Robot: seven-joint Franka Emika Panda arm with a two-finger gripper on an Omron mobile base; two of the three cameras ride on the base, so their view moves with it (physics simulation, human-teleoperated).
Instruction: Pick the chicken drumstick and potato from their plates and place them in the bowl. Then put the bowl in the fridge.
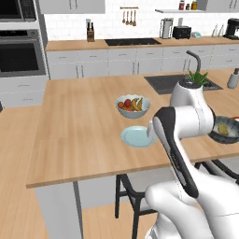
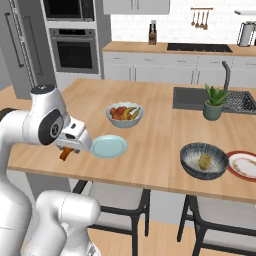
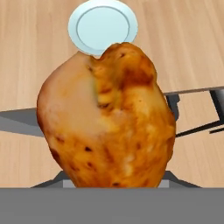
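Jaws grasping chicken drumstick (image 3: 107,118), clear of blue plate (image 2: 108,146) at worktop's front edge. Carry level toward bowl (image 2: 204,161) with potato (image 2: 205,161); release low, centred.

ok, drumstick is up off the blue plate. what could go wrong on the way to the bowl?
1. The gripper carries the chicken drumstick out past the counter edge; a slip would likely drop it to the floor.
2. The grey bowl sits to the right along the counter's front edge, and the fruit bowl stands near that path; a low swing could clip it.
3. The potato already lies in the bowl, so a hard drop might knock it out.
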